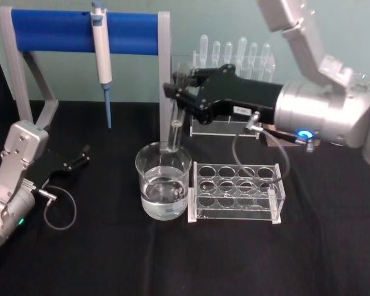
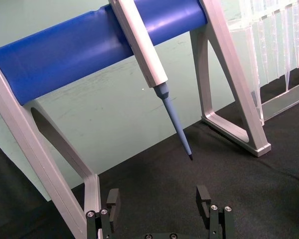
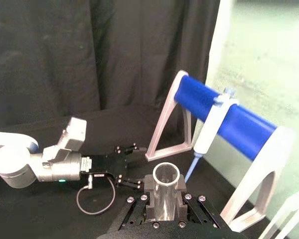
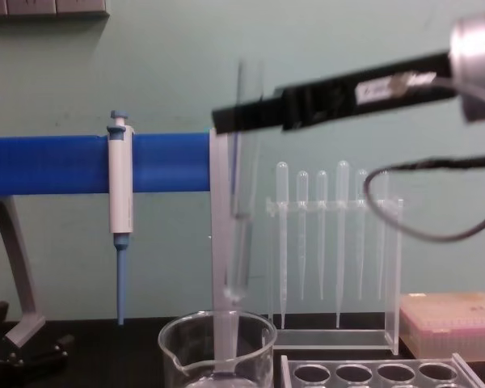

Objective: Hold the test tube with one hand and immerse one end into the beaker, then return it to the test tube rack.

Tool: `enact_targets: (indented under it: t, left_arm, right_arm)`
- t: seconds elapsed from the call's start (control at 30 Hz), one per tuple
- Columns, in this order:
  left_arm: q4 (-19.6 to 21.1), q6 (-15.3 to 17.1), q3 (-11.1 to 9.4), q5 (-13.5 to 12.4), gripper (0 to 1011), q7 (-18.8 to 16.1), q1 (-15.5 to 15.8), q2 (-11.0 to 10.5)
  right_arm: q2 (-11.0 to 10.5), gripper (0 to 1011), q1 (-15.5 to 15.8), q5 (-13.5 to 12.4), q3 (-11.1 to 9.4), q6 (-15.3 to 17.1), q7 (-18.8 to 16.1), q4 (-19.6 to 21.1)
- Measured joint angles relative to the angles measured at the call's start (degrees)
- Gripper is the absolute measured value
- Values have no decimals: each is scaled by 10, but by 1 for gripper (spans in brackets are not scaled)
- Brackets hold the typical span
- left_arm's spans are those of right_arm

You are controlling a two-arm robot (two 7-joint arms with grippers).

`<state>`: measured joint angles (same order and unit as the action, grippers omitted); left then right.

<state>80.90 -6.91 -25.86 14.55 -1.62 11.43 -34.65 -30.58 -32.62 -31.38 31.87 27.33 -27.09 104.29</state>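
My right gripper [image 1: 177, 94] reaches in from the right and is shut on the test tube [image 1: 175, 126], a long clear glass tube held upright. In the chest view the test tube [image 4: 242, 186] hangs from the black jaws of the right gripper [image 4: 226, 120], its round lower end just above the beaker's mouth. The beaker [image 1: 163, 182] stands mid-table, holding clear liquid, and its rim shows in the chest view [image 4: 218, 323]. The right wrist view looks down on the tube's open rim [image 3: 165, 174] between the fingers. My left gripper [image 1: 74, 161] rests open at the left of the table, also seen in its wrist view [image 2: 158, 201].
A clear tube rack [image 1: 234, 191] sits just right of the beaker. Behind stand a blue-barred stand [image 1: 80, 31] carrying a white pipettor [image 1: 102, 49] and a rack of plastic pipettes [image 1: 234, 55]. A pink box [image 4: 453, 323] is at the back right.
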Motion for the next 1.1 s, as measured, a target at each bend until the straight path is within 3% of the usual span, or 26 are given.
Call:
enact_targets:
  t: [0.23,0.4,0.67,0.93,1.1]
  left_arm:
    - [0,0,0,0,1000,0,0,0]
    - [0,0,0,0,1000,0,0,0]
    - [0,0,0,0,1000,0,0,0]
    - [0,0,0,0,1000,0,0,0]
    - [0,0,0,0,1000,0,0,0]
  right_arm:
    - [-48,241,23,-25,-32,0,6,49]
    - [-90,241,62,-46,-62,-14,14,74]
    - [-136,241,117,-55,-73,-45,23,88]
    - [-141,241,139,-46,-68,-61,33,76]
    - [-129,239,145,-36,-61,-67,39,56]
